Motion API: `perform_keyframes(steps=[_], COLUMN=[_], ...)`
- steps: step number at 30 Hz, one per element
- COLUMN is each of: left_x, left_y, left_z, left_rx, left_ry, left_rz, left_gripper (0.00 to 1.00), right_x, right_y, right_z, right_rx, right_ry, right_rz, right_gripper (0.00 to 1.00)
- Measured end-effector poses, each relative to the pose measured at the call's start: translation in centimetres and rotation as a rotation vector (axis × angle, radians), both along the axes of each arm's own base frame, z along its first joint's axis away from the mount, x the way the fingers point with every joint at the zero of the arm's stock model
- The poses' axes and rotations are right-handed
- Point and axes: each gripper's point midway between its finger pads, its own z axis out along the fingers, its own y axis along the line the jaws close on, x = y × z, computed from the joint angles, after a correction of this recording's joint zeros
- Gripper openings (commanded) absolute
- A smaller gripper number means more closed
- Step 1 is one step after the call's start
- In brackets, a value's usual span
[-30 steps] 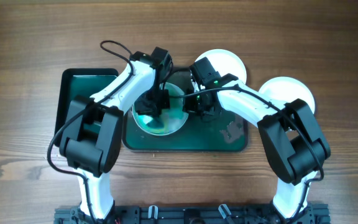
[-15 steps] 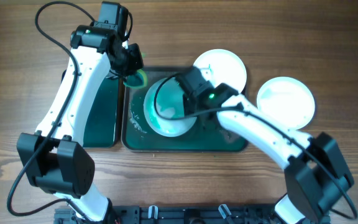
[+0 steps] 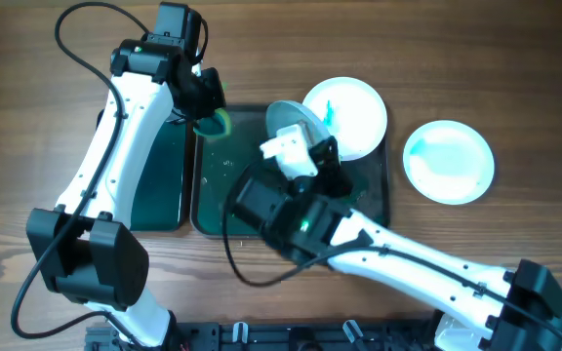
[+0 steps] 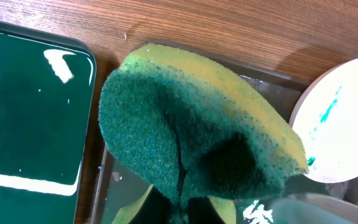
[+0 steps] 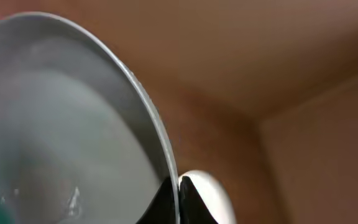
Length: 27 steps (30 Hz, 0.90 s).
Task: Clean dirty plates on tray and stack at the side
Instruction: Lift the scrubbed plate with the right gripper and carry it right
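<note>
— Looking down from overhead, who holds what?
— The left gripper [image 3: 208, 112] is clenched on the sponge [image 3: 220, 121] above the far-left corner of the tray [image 3: 218, 195]. The right gripper [image 3: 296, 146] pinches a lifted plate [image 3: 286, 115], tilted on edge over the tray's far side.
— And the rest?
— A streaked plate [image 3: 351, 122] sits at the tray's far-right corner. A third plate [image 3: 449, 161] lies on the bench toward the right edge, just beside the tray.
— Left wrist?
— It shows the sponge folded in the grip, green side out, with teal marks on the streaked plate beyond.
— Right wrist?
— The fingertips [image 5: 166, 194] nip the lifted plate's rim, and its face looks wet.
— Progress?
— Roughly a third, I judge: one plate is set aside, one is in hand, one is dirty, and nothing is stacked yet.
</note>
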Motion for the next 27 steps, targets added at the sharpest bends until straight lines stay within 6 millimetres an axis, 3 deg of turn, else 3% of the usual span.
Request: perform_keyframes(steps=[3,6,21,24,27], left_x=[0.0,0.0,0.0,0.0,0.0], left_y=[0.0,0.0,0.0,0.0,0.0], left_z=[0.0,0.0,0.0,0.0,0.0], left_rx=[0.000,0.000,0.000,0.000,0.000], left_ry=[0.000,0.000,0.000,0.000,0.000], left_rz=[0.000,0.000,0.000,0.000,0.000], left_gripper=[0.04,0.04,0.04,0.04,0.04], right_x=[-0.7,-1.3,-1.7,-1.6,-2.4], right_y=[1.7,2.8,3.2,4.3,6.4], right_z=[2.6,3.4,3.8,2.1,-3.0], right_rx=[-0.102,-0.126,-0.202,-0.161,0.022], right_ry=[-0.103,-0.134,-0.124,-0.039,0.203], right_rz=[0.033,0.054,0.071,0.145,0.279], right_gripper=[0.04,0.04,0.04,0.04,0.04])
